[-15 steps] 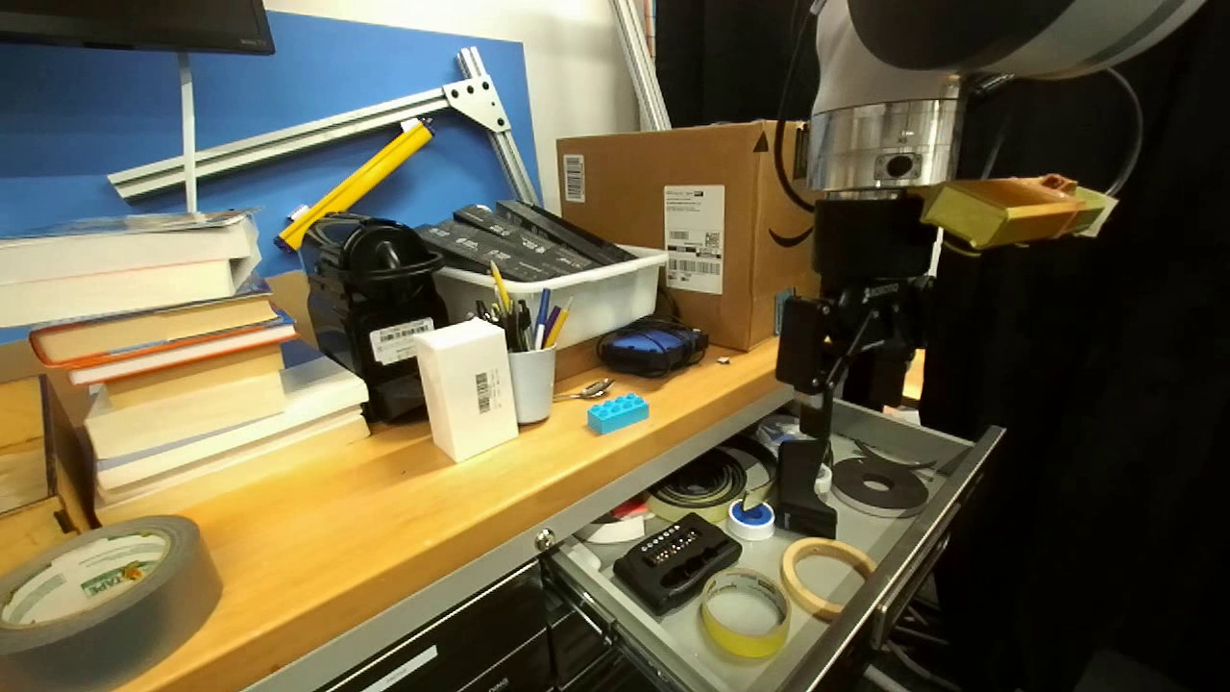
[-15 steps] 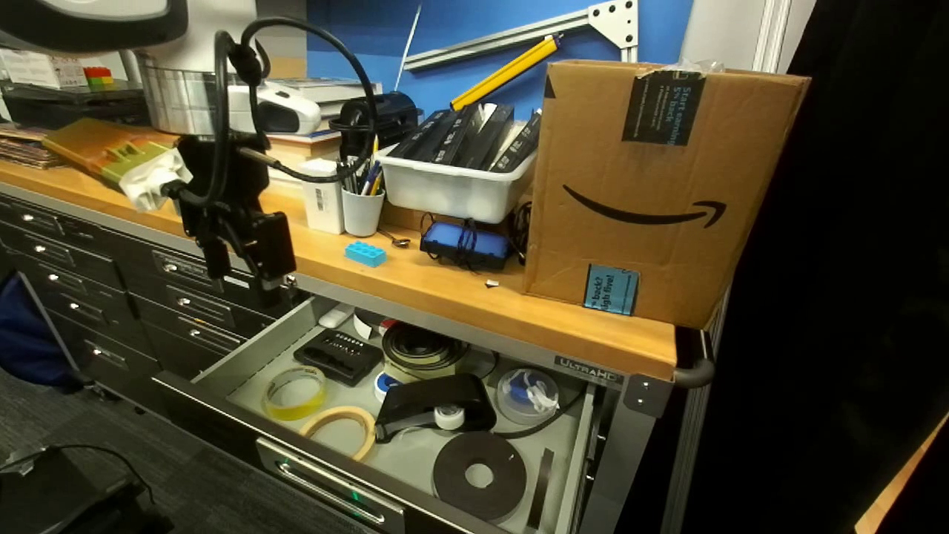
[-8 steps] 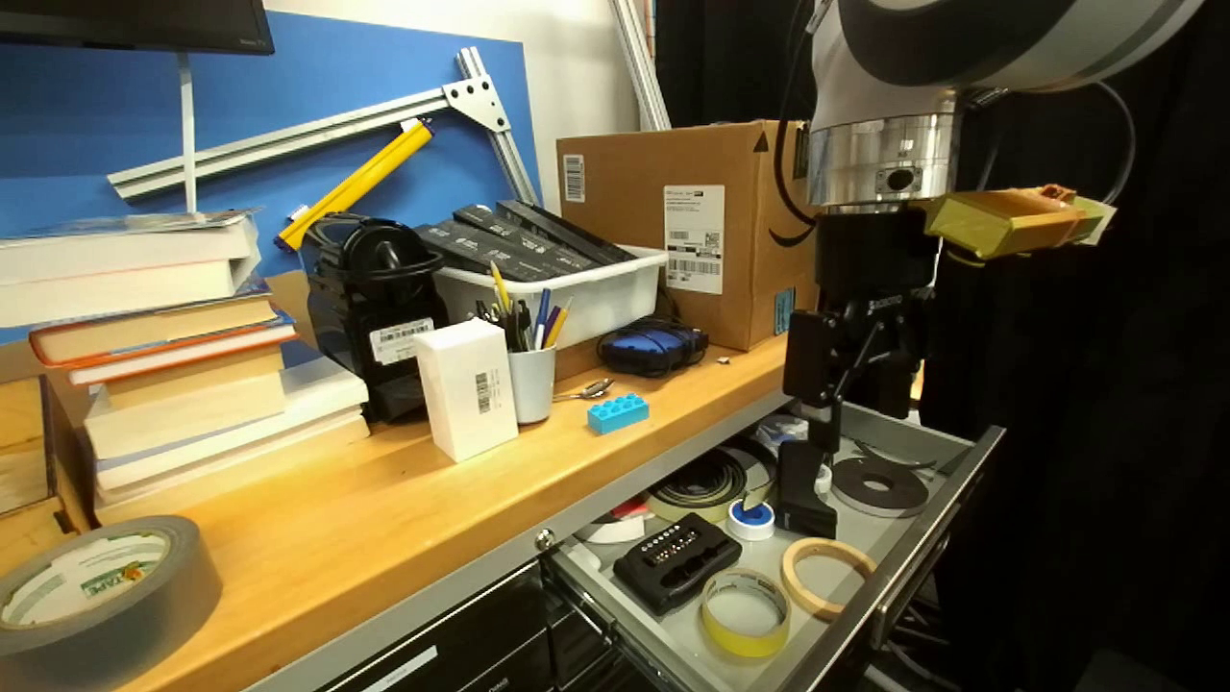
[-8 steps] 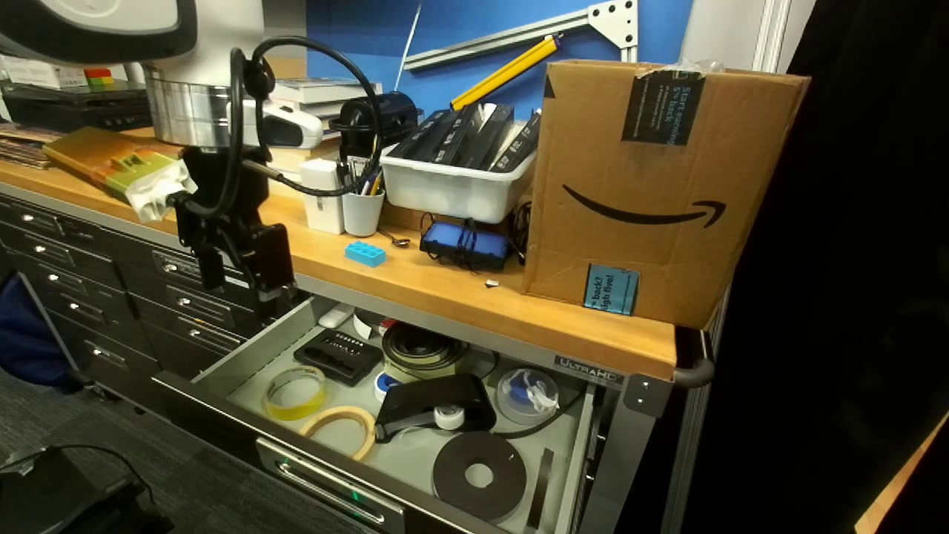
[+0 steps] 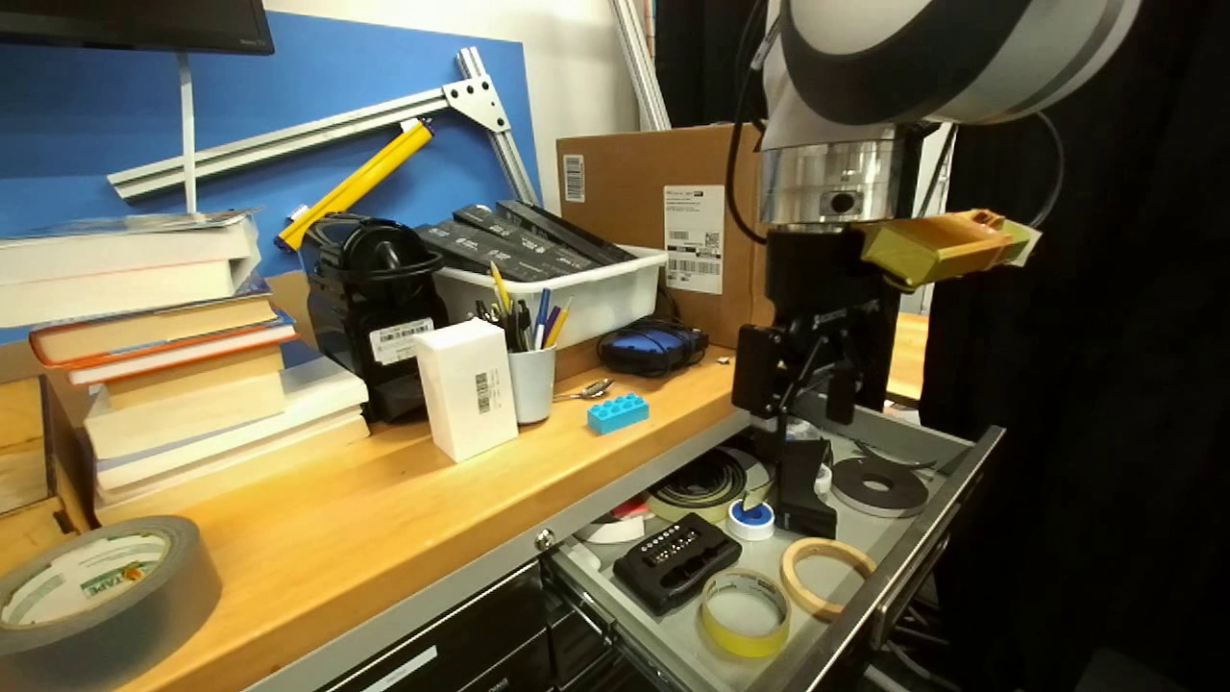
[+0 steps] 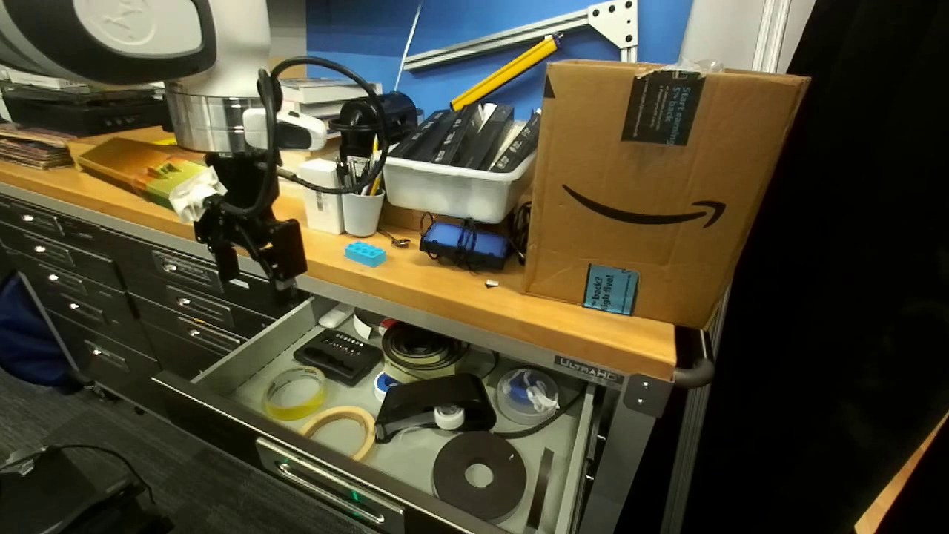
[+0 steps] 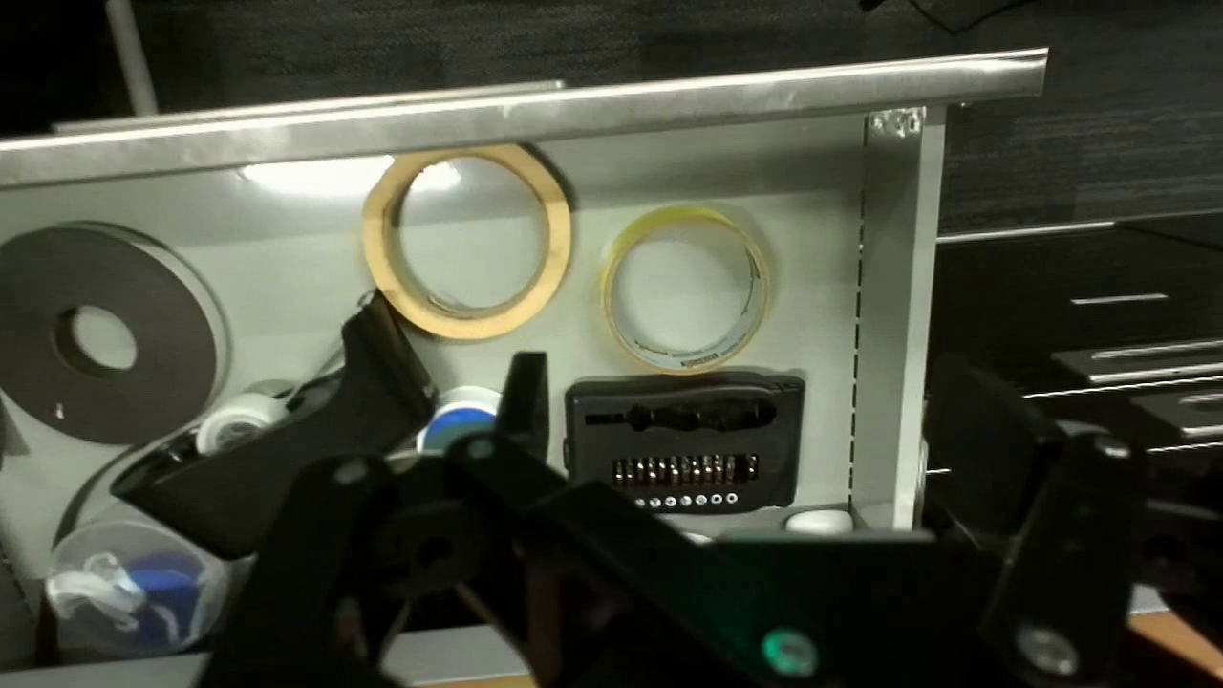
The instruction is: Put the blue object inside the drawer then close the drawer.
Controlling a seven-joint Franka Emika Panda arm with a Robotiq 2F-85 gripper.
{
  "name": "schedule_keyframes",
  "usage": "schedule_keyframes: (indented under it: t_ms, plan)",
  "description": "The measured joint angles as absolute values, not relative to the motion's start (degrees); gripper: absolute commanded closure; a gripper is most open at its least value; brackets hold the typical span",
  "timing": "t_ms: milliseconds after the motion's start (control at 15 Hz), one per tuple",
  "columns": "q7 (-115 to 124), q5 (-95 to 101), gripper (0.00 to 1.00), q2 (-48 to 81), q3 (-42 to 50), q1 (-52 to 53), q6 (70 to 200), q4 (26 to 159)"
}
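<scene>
The blue object, a small bright blue brick [image 5: 618, 413], lies studs-up on the wooden bench top. It also shows in an exterior view [image 6: 365, 254]; it is out of the wrist view. The drawer [image 5: 901, 559] is pulled open, with grey sides and a dark front, and also shows in an exterior view [image 6: 222, 421] and in the wrist view [image 7: 900, 334]. My gripper [image 5: 799, 408] is open and empty, above the drawer area and apart from the brick. It also shows in an exterior view [image 6: 259, 271] and in the wrist view [image 7: 755, 430], its fingers wide apart.
The drawer holds tape rolls [image 6: 478, 475], a black bit set [image 7: 686, 444] and a black tape dispenser [image 6: 437, 404]. Near the brick stand a white box [image 5: 468, 389], a pen cup [image 5: 532, 384], a spoon [image 5: 596, 389] and a dark blue item [image 5: 651, 348]. A cardboard box [image 6: 652, 193] stands behind.
The arm and open gripper have moved left and lower in an exterior view, and rightward in an exterior view, nearer the bench edge. The brick and drawer have not moved.
</scene>
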State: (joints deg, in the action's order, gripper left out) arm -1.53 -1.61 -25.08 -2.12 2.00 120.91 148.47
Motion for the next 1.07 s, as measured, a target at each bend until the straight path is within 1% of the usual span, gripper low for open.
schedule_keyframes:
  t_ms: [333,600,1067]
  plan:
    - [-1.2,-1.26,0.0,-16.19,-5.59,5.28,125.43,141.68]
    - [2.64,3.04,0.0,-9.87,-8.3,5.59,131.63,136.4]
    - [12.05,12.49,0.0,-0.31,-7.28,4.56,138.5,129.09]
